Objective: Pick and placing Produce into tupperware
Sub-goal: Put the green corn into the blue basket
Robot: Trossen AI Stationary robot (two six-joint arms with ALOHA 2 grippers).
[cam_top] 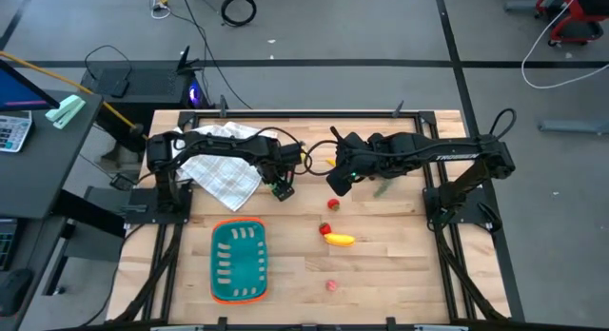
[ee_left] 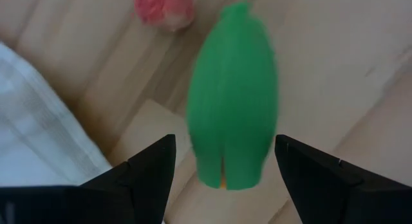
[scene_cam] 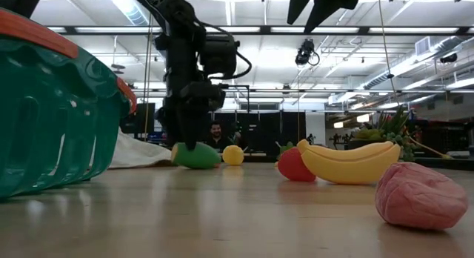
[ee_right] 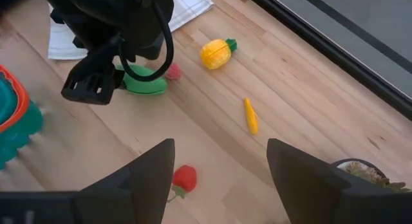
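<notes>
A green vegetable [ee_left: 235, 95] lies on the wooden table next to the white checked cloth [cam_top: 224, 165]. My left gripper [ee_left: 225, 176] points down over it, open, one finger on each side of its stem end, with a narrow gap on both sides. From table height, the left gripper [scene_cam: 189, 132] stands low over the vegetable [scene_cam: 196, 156]. My right gripper [ee_right: 222, 179] hangs open and empty above the table's middle. A banana [cam_top: 339, 239], a red piece [cam_top: 332, 204], a pink piece [cam_top: 331, 285] and a yellow fruit [ee_right: 215, 53] lie loose. The teal tupperware [cam_top: 238, 262] stands near the front left.
A small pink-red piece [ee_left: 164, 6] lies just beyond the vegetable. A thin orange-yellow piece [ee_right: 251, 116] lies toward the far edge. A potted plant [ee_right: 360, 169] stands at the right. Bare wood stretches between the tupperware and the banana.
</notes>
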